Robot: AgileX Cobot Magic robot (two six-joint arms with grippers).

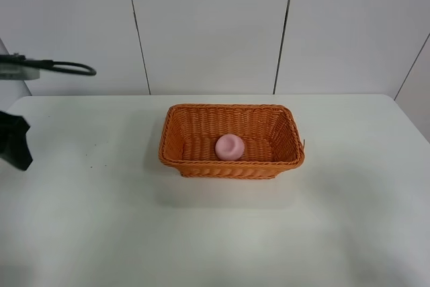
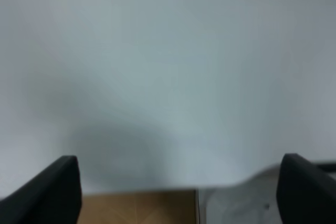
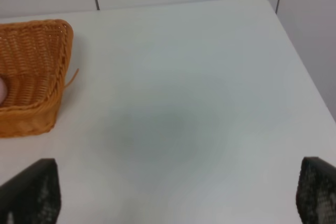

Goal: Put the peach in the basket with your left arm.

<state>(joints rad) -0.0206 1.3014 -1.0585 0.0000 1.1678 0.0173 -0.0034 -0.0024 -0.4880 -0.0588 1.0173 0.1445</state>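
Observation:
The pale-pink peach (image 1: 230, 146) lies inside the orange wicker basket (image 1: 232, 166) at the middle of the white table. My left gripper (image 2: 178, 192) is open and empty, its black fingers (image 2: 52, 187) spread wide over bare table near the table's edge. A dark part of the left arm (image 1: 15, 140) shows at the far left of the exterior high view, well away from the basket. My right gripper (image 3: 178, 192) is open and empty, apart from the basket (image 3: 31, 77). A sliver of the peach (image 3: 2, 92) shows there. The right gripper is out of the exterior high view.
The white table (image 1: 215, 233) runs to a pale panelled wall (image 1: 208, 25) at the back. A black cable (image 1: 70, 67) hangs at the upper left. The left wrist view shows the table's edge with wooden floor (image 2: 136, 208) below it.

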